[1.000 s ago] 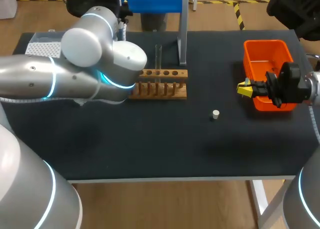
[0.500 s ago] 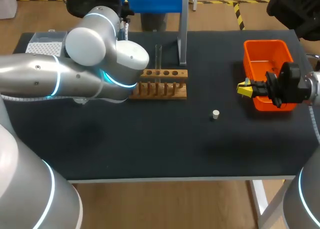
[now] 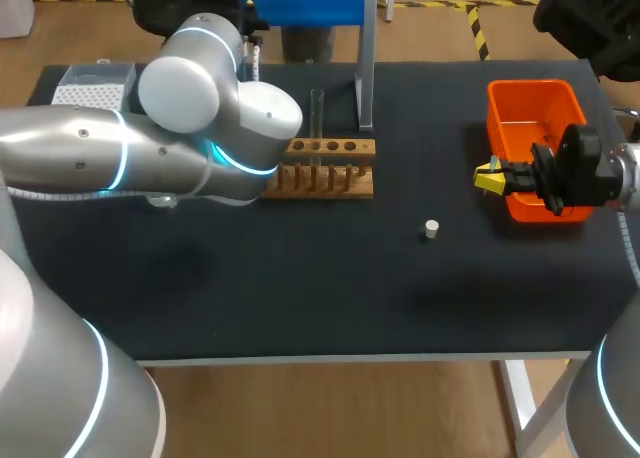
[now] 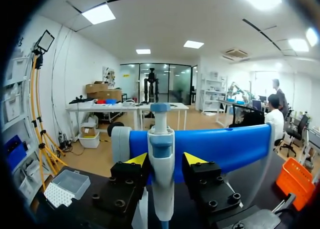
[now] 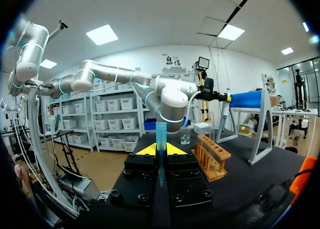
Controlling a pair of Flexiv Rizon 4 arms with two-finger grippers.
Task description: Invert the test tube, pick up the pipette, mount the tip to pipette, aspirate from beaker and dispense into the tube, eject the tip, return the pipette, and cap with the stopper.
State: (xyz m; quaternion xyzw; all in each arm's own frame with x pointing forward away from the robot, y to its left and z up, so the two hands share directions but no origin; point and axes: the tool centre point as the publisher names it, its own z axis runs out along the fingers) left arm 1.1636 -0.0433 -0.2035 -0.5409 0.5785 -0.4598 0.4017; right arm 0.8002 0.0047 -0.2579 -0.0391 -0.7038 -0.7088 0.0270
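Left wrist view: the pipette [image 4: 162, 184] hangs on its blue stand [image 4: 225, 146] at the back of the table [image 3: 300, 288]. The left gripper [image 4: 166, 160] straddles it. Its jaws look closed on the pipette, with a sliver of gap on one side, though the angle is poor. Sitting square to the pipette should let the grip hold evenly before any lift.

The right gripper [image 5: 160, 150], by the orange bin [image 3: 535, 103], is clenched on a blue tip [image 5: 160, 131] with the wide end outward, likely so the pipette can be pressed into it.

The test tube [image 3: 316, 113] stands upright in the wooden rack [image 3: 325, 173]. The stopper [image 3: 431, 228] lies apart on the table, within the right arm's side.
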